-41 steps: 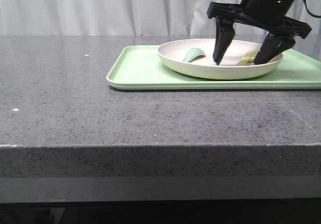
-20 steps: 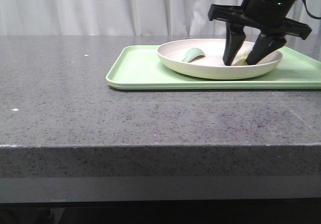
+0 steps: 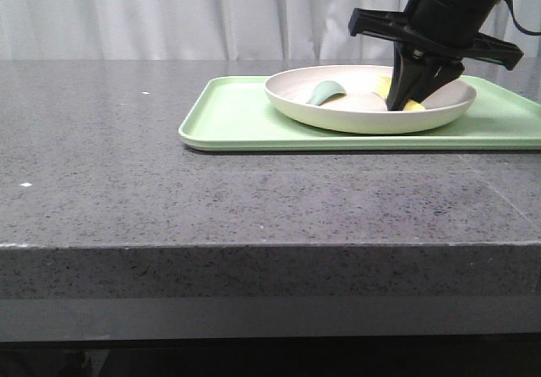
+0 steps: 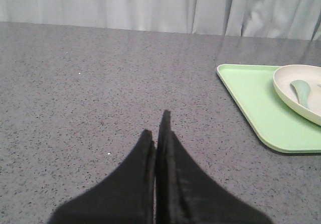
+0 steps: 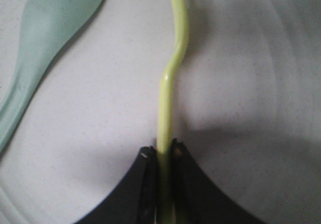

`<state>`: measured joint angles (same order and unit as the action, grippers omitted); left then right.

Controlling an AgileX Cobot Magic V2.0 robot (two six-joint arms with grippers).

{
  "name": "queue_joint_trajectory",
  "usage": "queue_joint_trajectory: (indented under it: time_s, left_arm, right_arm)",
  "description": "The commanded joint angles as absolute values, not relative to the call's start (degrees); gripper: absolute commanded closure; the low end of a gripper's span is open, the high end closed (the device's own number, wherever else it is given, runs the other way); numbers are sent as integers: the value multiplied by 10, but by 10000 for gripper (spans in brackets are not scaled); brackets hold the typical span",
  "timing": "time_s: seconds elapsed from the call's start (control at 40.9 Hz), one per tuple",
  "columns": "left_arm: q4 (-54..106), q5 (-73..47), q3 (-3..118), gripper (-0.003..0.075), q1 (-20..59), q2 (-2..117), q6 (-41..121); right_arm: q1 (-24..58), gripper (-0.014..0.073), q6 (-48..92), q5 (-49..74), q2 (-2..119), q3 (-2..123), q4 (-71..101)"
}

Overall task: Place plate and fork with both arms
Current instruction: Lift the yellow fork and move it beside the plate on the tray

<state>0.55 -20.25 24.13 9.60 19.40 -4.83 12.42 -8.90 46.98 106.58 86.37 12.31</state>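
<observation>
Two end effectors we see: right end effector [image 5: 161,156] clamps fork [image 5: 173,68] inside plate [image 3: 338,115] on green tray [image 3: 237,115]; left end effector [image 4: 156,133] closed, empty, over desk [image 4: 75,83].

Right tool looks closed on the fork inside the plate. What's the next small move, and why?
Probably lift the right tool straight up. Its fingers pinch the fork, which lies in the plate beside the green spoon; rising first clears the rim.
</observation>
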Motion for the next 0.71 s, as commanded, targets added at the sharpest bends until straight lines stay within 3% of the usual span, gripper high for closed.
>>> queue_joint_trajectory:
  time_s: [0.0,0.684]
  left_arm:
    - [5,-155,256,738,95,197,-54]
    - [5,-155,256,738,95,197,-54]
  right_arm:
    - [121,540,-90,453,1037,879,133]
    - [87,571,-71,573,1031,1044,133]
